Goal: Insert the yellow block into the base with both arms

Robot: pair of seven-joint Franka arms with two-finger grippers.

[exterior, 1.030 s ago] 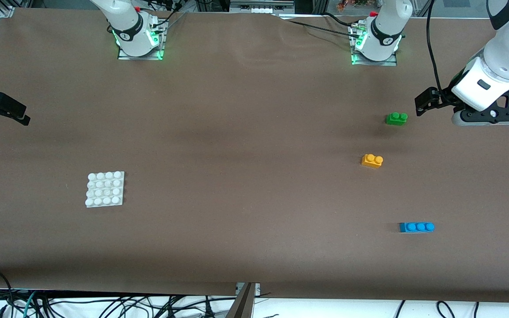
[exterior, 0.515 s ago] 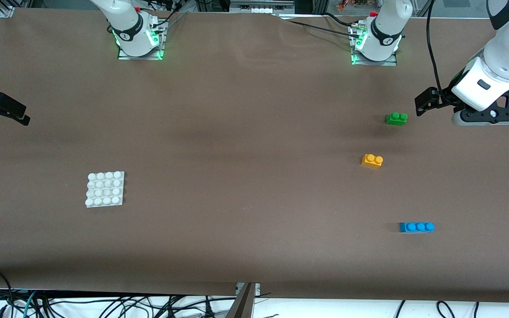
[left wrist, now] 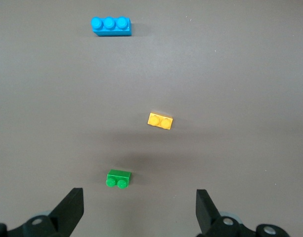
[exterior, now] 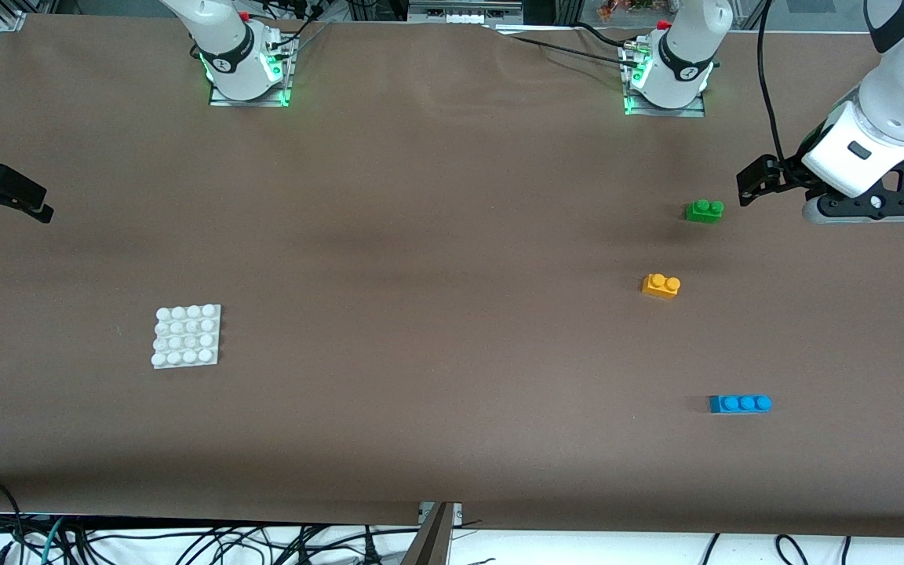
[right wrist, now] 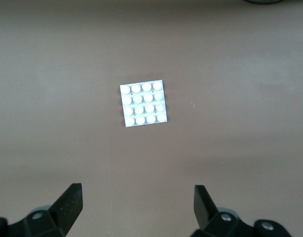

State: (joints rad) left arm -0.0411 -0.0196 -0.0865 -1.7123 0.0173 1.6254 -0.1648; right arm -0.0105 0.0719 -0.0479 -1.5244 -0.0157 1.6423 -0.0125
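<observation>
The yellow block lies on the brown table toward the left arm's end, apart from both grippers; it also shows in the left wrist view. The white studded base lies toward the right arm's end and shows in the right wrist view. My left gripper hangs open and empty over the table beside the green brick, its jaws wide apart in the left wrist view. My right gripper hangs open and empty over the table's edge at the right arm's end, also in its wrist view.
A green two-stud brick lies farther from the front camera than the yellow block. A blue three-stud brick lies nearer to the camera. Both also show in the left wrist view, green and blue. Cables hang below the table's front edge.
</observation>
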